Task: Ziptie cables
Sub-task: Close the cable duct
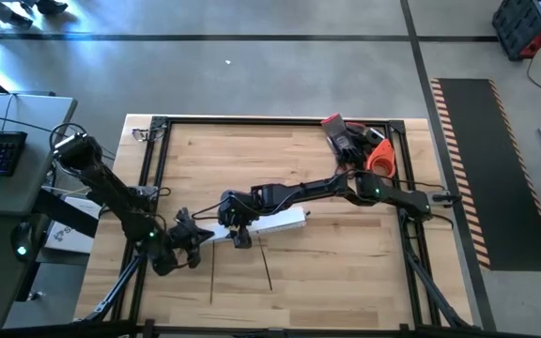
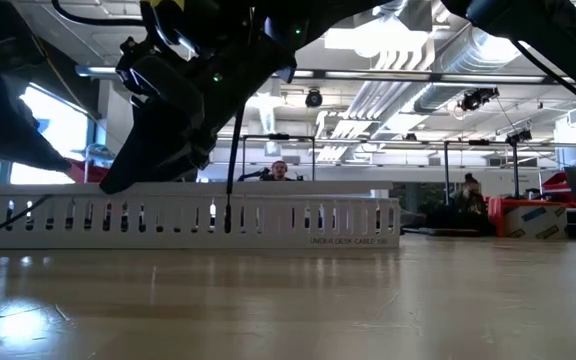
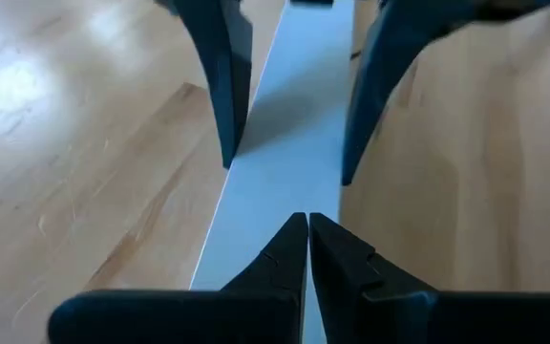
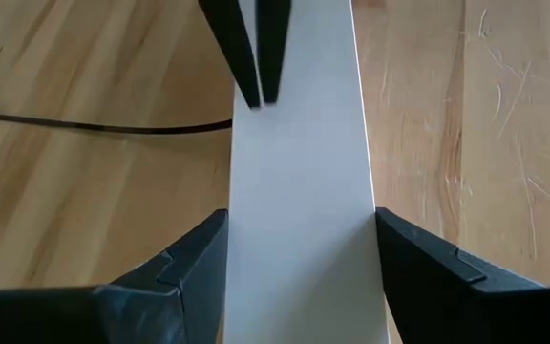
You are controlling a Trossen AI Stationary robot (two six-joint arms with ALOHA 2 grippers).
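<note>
A long white slotted duct (image 1: 280, 222) lies flat on the wooden table, left of its middle. My right gripper (image 4: 302, 239) reaches in from the right and has the duct's left part between its fingers. My left gripper (image 3: 308, 222) is shut and points along the duct's white top (image 3: 294, 143) from its left end, facing the right gripper (image 3: 289, 172). Two zipties (image 1: 212, 277) (image 1: 266, 268) stick out of the duct's front side, one rising into the air; one ziptie (image 4: 94, 124) shows in the right wrist view. The cables are out of view. My right gripper clasps the duct across its width, one finger on each long side (image 4: 242, 229), slanting down from the table's right and pointing along the duct. The duct stays flat on the table. My left gripper's shut tips sit over the duct's top; I cannot tell whether they touch it.
Red and orange tools (image 1: 355, 141) lie at the table's far right corner. Black frame rails (image 1: 158, 160) run along the table's edges. Bare wood lies toward the front right. People (image 2: 278, 170) sit in the room beyond the far edge.
</note>
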